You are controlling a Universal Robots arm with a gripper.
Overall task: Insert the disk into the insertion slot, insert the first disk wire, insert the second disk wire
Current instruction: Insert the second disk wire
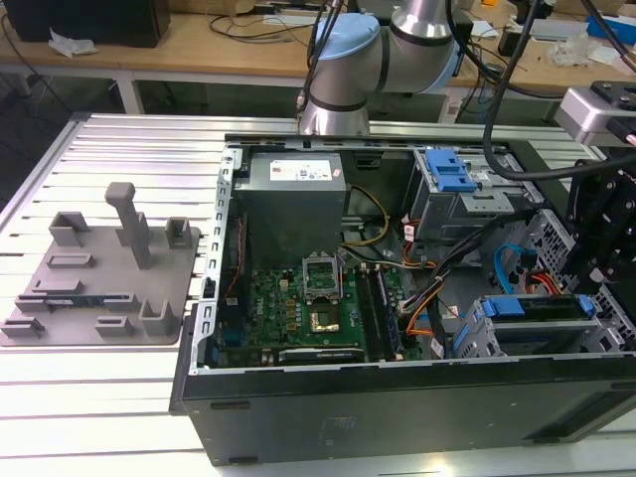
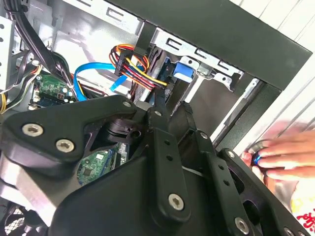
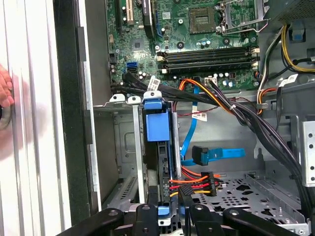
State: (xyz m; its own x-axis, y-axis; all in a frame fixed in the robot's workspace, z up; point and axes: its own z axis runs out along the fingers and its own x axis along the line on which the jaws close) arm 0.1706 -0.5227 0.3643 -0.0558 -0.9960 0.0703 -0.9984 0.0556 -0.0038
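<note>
While the gripper (image 3: 173, 212) hung at one end of the disk (image 3: 160, 129), the disk sat edge-on inside the slot (image 3: 125, 147). The orange-black wire plug (image 3: 196, 187) lay just beside the disk, near the gripper. The gripper was part open. The blue cable (image 3: 216, 154) lay beside the disk, apart from it. A hand (image 2: 283, 153) rested outside the case (image 1: 397, 417).

Smooth blue plastic frames the disk (image 3: 158, 123); matt grey sheet metal forms the insertion slot (image 3: 125, 147).
</note>
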